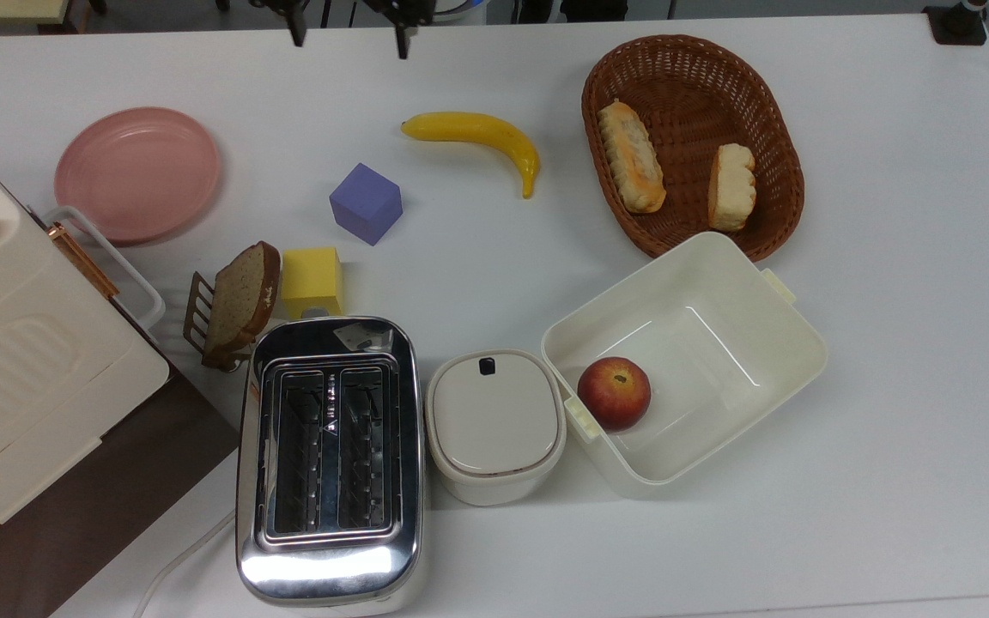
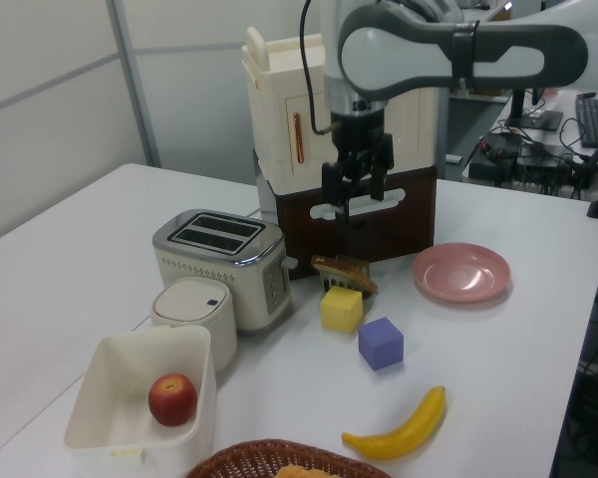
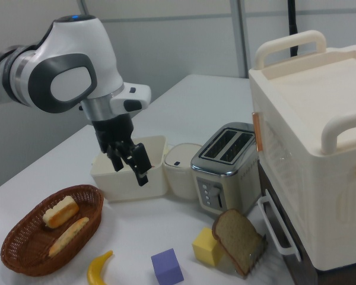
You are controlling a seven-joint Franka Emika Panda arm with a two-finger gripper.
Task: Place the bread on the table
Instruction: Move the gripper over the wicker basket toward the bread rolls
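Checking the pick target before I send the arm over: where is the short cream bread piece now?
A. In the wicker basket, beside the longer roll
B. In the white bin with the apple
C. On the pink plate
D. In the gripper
A: the bread lies in the wicker basket, apart from the longer roll.

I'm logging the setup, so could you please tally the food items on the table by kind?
Bread: 3, a short bread and a long roll in the wicker basket, and a brown slice on a rack
Banana: 1
Apple: 1
Total: 5
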